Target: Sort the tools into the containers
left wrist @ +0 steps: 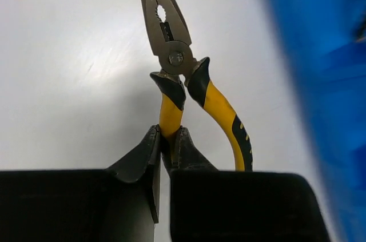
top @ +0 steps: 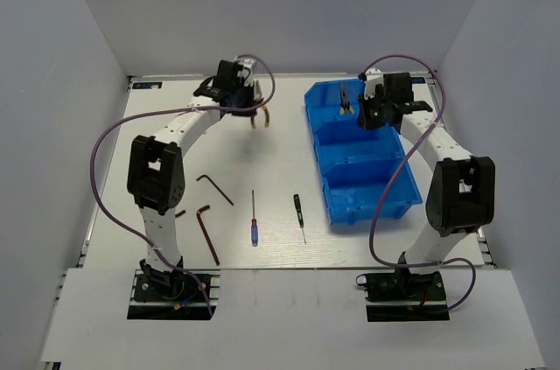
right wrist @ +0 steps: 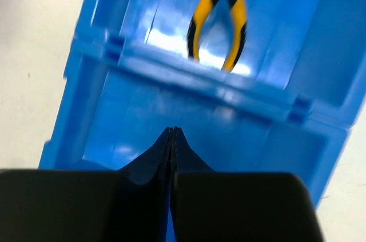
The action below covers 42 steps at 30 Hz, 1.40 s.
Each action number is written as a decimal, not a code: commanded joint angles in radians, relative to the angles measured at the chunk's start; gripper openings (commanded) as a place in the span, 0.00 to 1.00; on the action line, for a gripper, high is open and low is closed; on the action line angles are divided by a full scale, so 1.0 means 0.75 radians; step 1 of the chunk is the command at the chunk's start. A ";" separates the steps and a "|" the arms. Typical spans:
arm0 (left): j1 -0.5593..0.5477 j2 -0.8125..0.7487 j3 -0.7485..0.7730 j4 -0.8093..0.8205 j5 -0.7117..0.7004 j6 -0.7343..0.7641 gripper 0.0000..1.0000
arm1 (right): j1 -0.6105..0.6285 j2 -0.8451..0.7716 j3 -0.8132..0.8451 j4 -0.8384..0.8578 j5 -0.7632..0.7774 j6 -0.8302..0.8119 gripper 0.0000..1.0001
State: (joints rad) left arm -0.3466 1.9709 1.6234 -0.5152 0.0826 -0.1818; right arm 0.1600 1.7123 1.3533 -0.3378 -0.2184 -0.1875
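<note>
White tabletop [top: 280,151], sorting tools into blue bin [right wrist: 171,76].
Pinching one yellow handle of needle-nose pliers [left wrist: 174,59] between nearly closed left gripper [left wrist: 167,133] fingers, nose pointing straight away; hovering right gripper [right wrist: 173,130] over bin, fingers pressed together, gripping nothing, second pliers [right wrist: 220,19] lying in compartment just beyond fingertips.

The bin [top: 367,186] stands at the right of the table [top: 280,151], with one pliers [top: 344,101] in its far compartment [top: 324,109]. The second pliers [top: 259,116] is left of the bin; the screwdrivers [top: 254,223] and the hex keys [top: 214,188] lie nearer, the hex keys further left.
</note>
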 commanded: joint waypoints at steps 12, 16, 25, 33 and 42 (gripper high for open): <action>-0.207 0.426 0.662 0.474 0.264 -0.250 0.00 | -0.054 -0.236 -0.211 -0.002 -0.159 0.109 0.00; -0.256 0.546 0.815 0.582 0.203 -0.326 0.00 | -0.060 -0.256 -0.221 -0.004 -0.191 0.140 0.00; -0.331 0.683 0.887 0.628 0.154 -0.410 0.09 | -0.089 -0.287 -0.287 -0.002 -0.222 0.170 0.00; -0.360 0.676 0.906 0.558 0.180 -0.394 0.74 | -0.097 -0.285 -0.307 0.007 -0.302 0.105 0.30; -0.360 0.261 0.649 0.325 -0.087 -0.191 0.10 | -0.050 -0.291 -0.242 -0.085 -0.790 -0.132 0.30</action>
State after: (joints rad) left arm -0.6174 2.4184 2.1899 -0.1909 0.1173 -0.3969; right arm 0.1001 1.5291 1.1301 -0.3649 -0.6041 -0.1833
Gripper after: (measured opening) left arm 0.170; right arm 0.311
